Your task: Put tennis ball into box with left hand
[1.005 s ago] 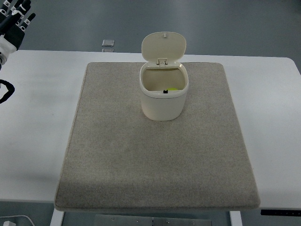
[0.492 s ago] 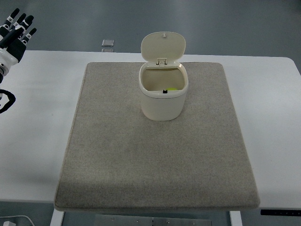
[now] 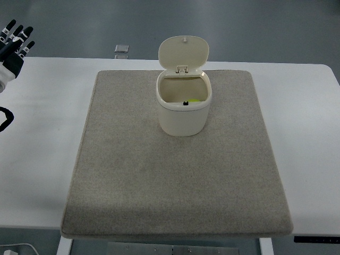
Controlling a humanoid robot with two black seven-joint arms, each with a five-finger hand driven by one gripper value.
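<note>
A cream box (image 3: 184, 109) with its hinged lid (image 3: 184, 53) flipped up stands on the grey mat (image 3: 175, 175) toward the back. Inside it, a sliver of the yellow-green tennis ball (image 3: 196, 99) shows by the front right wall. My left hand (image 3: 13, 47) hangs at the far upper left edge, well away from the box, its dark fingers spread and holding nothing. The right hand does not show.
The mat lies on a white table (image 3: 48, 106). A black cable loop (image 3: 5, 118) sits at the left edge. A small grey square object (image 3: 122, 49) lies on the floor beyond the table's far edge.
My left hand has drifted down and slightly left along the picture's edge, fingers still spread. The box and ball have not moved.
</note>
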